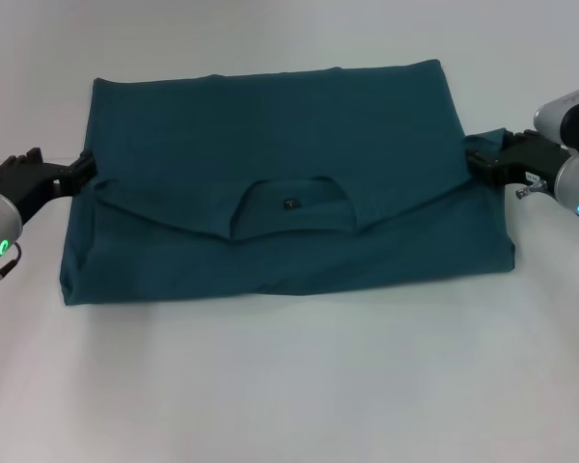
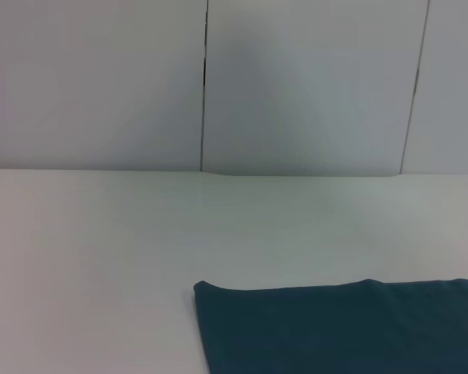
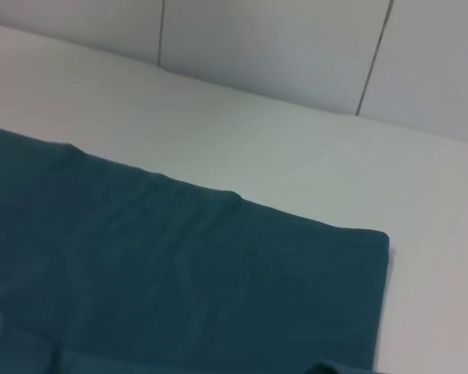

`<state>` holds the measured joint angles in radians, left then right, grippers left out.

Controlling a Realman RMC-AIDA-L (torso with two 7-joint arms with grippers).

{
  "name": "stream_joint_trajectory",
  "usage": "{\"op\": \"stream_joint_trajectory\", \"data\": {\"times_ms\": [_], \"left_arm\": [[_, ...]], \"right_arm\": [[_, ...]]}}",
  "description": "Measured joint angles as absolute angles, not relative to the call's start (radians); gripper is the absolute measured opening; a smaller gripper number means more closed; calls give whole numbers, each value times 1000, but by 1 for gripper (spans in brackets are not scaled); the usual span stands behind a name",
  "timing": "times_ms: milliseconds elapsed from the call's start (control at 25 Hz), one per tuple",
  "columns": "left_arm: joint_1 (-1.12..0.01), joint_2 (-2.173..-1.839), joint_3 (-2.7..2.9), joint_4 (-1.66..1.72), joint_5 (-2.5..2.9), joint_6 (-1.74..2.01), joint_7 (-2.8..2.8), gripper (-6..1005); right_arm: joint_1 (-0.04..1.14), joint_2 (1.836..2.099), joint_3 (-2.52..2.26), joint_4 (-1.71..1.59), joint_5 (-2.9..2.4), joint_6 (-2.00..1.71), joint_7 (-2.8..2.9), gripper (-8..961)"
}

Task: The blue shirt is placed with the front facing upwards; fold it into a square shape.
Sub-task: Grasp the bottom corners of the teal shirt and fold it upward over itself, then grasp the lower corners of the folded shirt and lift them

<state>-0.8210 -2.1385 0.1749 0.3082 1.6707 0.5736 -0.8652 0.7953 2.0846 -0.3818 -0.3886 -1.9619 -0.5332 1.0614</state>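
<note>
The left gripper (image 1: 85,172) and right gripper (image 1: 473,160) are each letting go of a side edge of the blue shirt (image 1: 270,135), lying partly folded on the white surface (image 1: 289,386); a rectangle so far, it probably needs another fold to become square.

Shirt (image 1: 270,164): plain dark teal-blue, small dark neck label (image 1: 290,204). Table (image 1: 289,386): white. Grippers, left (image 1: 77,174) and right (image 1: 478,162): black. Wall panels (image 2: 312,86): pale grey.

folded teal-blue cotton shirt (image 1: 280,183) flat mid white desk (image 1: 289,386) | left pincer (image 1: 80,172) at its left edge | right pincer (image 1: 475,161) at its right edge
</note>
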Motion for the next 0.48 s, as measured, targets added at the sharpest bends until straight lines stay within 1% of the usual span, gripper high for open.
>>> {"op": "stream_joint_trajectory", "data": {"times_ms": [40, 120, 200, 240, 440, 480], "left_arm": [[-821, -2138, 175, 308, 1671, 574, -865, 455], [-820, -2138, 175, 308, 1670, 574, -865, 549], [-819, -2138, 175, 307, 1670, 574, -865, 642], [-818, -2138, 175, 307, 1670, 574, -865, 689], [-816, -2137, 175, 296, 1669, 574, -865, 752], [-816, -2137, 175, 295, 1669, 574, -865, 752]], "right_arm": [[797, 2085, -385, -387, -1962, -525, 1061, 315], [799, 2085, -393, -385, -1962, -511, 1061, 346], [799, 2085, -401, -385, -1962, -507, 1061, 552], [799, 2085, -403, -385, -1962, -506, 1061, 562], [798, 2085, -404, -385, -1962, -500, 1063, 610], [797, 2085, -404, -385, -1962, -495, 1066, 610]]}}
